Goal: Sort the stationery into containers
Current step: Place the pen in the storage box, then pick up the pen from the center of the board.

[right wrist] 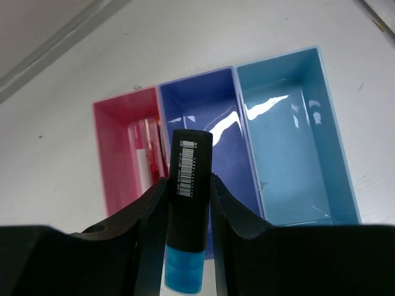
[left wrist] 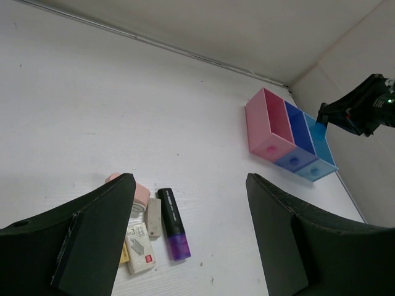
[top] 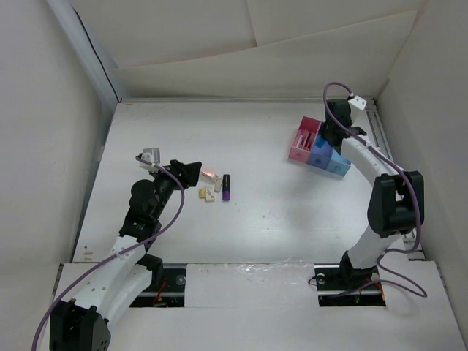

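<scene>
Right tool (right wrist: 187,180) clamps a black-and-blue marker (right wrist: 191,154) above the three-bin tray (right wrist: 278,57); left tool (left wrist: 190,179), fully spread and empty, sits near the purple marker (left wrist: 174,225).

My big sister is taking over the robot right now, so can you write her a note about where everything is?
Right gripper: shut on a black-and-blue marker, held over the tray.
Left gripper: open, by the pile on the table.
Done: red and pink items lie in the pink bin; dark blue bin and light blue bin look empty.
Left to do: drop the held marker, then sort the purple marker, pink piece and cream erasers.
</scene>
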Controlling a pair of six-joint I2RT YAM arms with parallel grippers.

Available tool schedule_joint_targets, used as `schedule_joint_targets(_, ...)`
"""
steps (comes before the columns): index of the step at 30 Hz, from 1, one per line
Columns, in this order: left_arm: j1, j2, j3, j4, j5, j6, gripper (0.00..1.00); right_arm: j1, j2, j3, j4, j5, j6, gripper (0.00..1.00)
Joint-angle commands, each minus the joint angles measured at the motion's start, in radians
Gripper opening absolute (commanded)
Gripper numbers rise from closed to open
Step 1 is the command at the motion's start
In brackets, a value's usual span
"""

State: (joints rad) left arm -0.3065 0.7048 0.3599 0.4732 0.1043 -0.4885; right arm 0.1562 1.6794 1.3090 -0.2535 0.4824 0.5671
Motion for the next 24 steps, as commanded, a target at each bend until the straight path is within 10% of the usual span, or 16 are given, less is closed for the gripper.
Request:
schedule_joint_targets(1, -0.002, -0.004, 0.044, 0.036, 0.015, -0.005, 0.69, -0.02, 0.042, 0.01, 0.02, 0.024, 0.017, 0.12)
schedule_joint_targets(10, -0.002, -0.004, 0.044, 0.036, 0.015, -0.005, 0.69, -0.02, 0.039, 0.019, 0.02, 0.035, 0.036, 0.54)
schedule_joint_targets(17, -0.002, -0.004, 0.044, 0.036, 0.015, -0.005, 0.69, 0.014, -0.055, -0.016, 0.039, 0.035, 0.036, 0.57)
schedule_joint_targets(19, -0.002, -0.004, 0.044, 0.036, 0.015, -0.015, 0.69, 0.075, -0.078, -0.051, 0.069, 0.006, 0.017, 0.54)
schedule_joint_targets(24, -0.002, -0.004, 0.044, 0.036, 0.015, -0.015, 0.69, 0.27, -0.055, -0.069, 0.08, -0.073, -0.018, 0.07)
